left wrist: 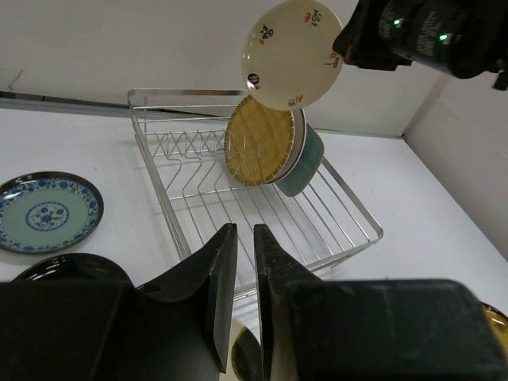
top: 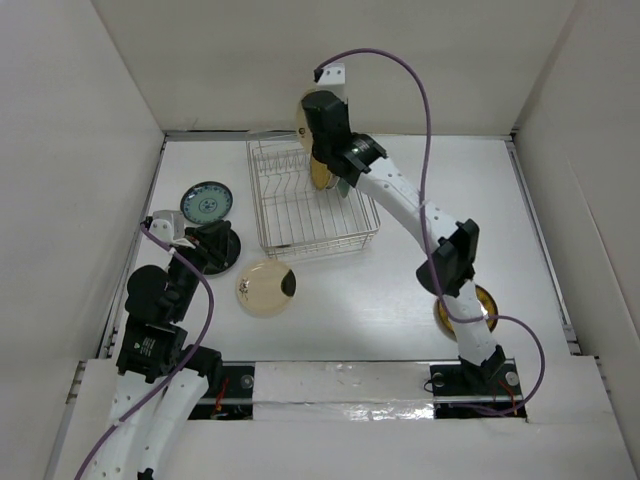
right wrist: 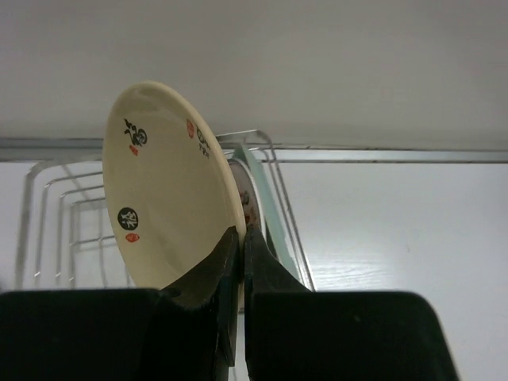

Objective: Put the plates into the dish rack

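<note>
With a yellow plate [left wrist: 255, 143], a whitish patterned plate and a green plate [left wrist: 305, 163] already standing in the dish rack [top: 312, 196] at upper centre, the right gripper [right wrist: 240, 238] pinches a white plate [right wrist: 171, 190] above it, the left gripper [left wrist: 245, 262] is nearly closed and empty, and four plates wait on the tabletop [top: 370, 290].

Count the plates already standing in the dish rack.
3: the woven yellow plate, a whitish patterned plate and the pale green plate behind it, all in the dish rack. The right arm partly blocks the top view.
</note>
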